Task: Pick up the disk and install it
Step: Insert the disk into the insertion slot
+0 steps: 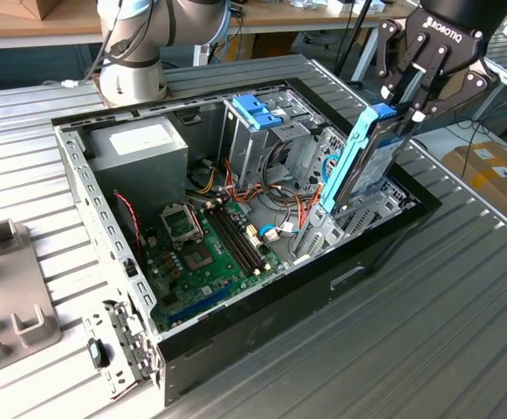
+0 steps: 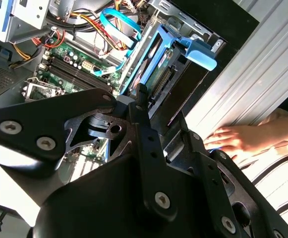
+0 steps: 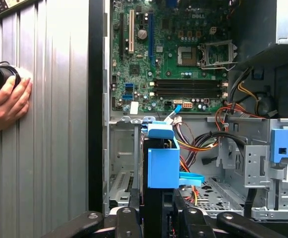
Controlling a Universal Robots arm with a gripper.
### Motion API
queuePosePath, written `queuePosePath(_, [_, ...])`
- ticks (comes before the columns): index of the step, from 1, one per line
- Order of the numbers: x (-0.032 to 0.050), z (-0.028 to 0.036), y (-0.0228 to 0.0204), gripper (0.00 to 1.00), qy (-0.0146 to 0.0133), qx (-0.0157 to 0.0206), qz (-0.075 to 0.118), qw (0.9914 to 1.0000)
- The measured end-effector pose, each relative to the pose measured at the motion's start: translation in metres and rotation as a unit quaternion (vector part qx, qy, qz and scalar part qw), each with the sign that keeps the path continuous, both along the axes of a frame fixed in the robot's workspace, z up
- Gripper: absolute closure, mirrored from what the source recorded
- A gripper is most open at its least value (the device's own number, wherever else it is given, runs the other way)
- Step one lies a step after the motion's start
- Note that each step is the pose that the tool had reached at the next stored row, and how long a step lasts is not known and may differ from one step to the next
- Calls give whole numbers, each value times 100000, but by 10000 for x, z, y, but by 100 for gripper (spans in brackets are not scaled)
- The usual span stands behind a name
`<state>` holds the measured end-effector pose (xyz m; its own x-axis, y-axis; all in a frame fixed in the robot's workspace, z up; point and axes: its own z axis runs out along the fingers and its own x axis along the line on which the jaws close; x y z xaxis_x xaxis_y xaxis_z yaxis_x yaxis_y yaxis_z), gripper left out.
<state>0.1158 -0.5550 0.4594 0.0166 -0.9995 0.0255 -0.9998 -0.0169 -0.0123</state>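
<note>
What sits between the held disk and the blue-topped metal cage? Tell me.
Loose cables fill the gap between the disk and the cage, clearest in the first wrist view.

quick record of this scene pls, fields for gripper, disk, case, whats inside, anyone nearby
gripper: shut on the upper end of the disk
disk: steeply tilted, blue side rails showing, lower end inside the case at the exterior view's right, upper end above the rim
case: open, lying on the ribbed metal table
inside: motherboard, drive cage with blue top, grey power supply box
person: a hand resting on the table beside the case, in the second wrist view
</note>
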Motion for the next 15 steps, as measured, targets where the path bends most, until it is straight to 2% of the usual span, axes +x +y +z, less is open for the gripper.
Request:
queuePosePath(7, [0, -6, 0, 65, -1, -4, 1, 100000])
queuePosePath(11, [2, -31, 0, 65, 1, -8, -1, 100000])
queuePosePath(15, [6, -129, 0, 65, 1, -1, -1, 100000])
